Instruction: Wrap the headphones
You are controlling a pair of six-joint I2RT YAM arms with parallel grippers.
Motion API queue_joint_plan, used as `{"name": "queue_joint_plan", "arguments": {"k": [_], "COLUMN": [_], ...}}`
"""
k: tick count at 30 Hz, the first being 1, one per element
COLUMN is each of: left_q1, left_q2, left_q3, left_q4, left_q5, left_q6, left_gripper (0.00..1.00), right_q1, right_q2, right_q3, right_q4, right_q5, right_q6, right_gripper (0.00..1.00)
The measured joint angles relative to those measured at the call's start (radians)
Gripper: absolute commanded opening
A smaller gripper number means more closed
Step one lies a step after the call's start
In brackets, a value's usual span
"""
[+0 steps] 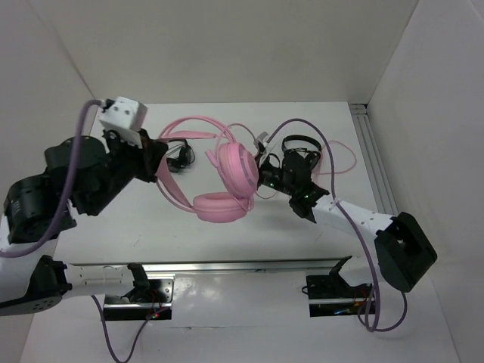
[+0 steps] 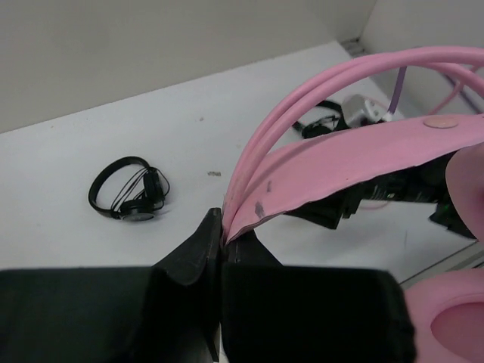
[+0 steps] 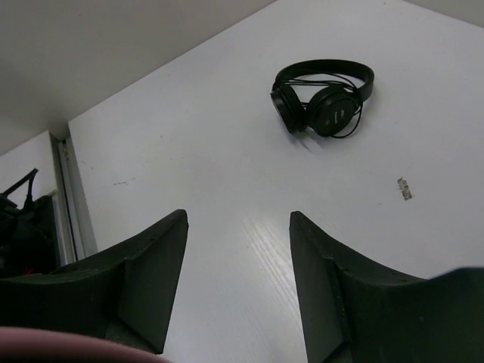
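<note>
Item under task: headphones (image 1: 224, 206), pink, held mid-table between the two claws; the lower cup hangs in the air
Left claw: left gripper (image 2: 221, 229) is pinched tight on the edge of the flat pink band, at the headphones' left side
Right claw: right gripper (image 3: 238, 227) has its jaws wide with nothing between them, just right of the headphones' upper cup
Lead: cable (image 1: 352, 157) lies in a loose loop right of the headphones, unheld
Risk 1: the only hold is on a thin band edge; judged liable to slip or twist if the cups swing
Risk 2: the slack cable passes a black headset (image 1: 302, 147) right of the headphones; judged likely to snag or drag it during winding
Risk 3: a second black headset (image 1: 180, 157) shows through the headphones' band loop, beside the left claw; a knock is possible
Surface: table (image 1: 227, 246), white, smooth, faint scuffs
Room: white walls (image 1: 227, 45) behind and to both sides of the headphones; metal rail (image 1: 376, 159) well to their right
</note>
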Motion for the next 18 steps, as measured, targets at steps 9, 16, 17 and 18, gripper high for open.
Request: {"name": "queue_joint_plan", "arguments": {"k": [9,16,17,18], "left_q1": [0.0,0.0,0.0,0.0], "left_q2": [-0.068,0.021,0.04,0.06], "left_q3": [0.062,0.098,0.101,0.104], "left_q4": [0.064,0.135,0.145,0.156], "left_q5": [-0.121,-0.301,-0.334,-0.37], "left_q6": [-0.156,-0.211,-0.209,-0.205], "left_gripper": [0.0,0.0,0.0,0.0], "right_q1": [-0.032,0.016,0.029,0.048], "right_q2": [0.238,0.32,0.32,0.319], "right_q3": [0.0,-0.005,-0.011,-0.019], "right_q4": [0.245,0.365,0.369,0.37], "right_q5": [-0.183,-0.214,-0.207,-0.192], "right_q6": [0.172,0.253,0.255,0.254], "right_gripper": [0.55,0.0,0.0,0.0]}}
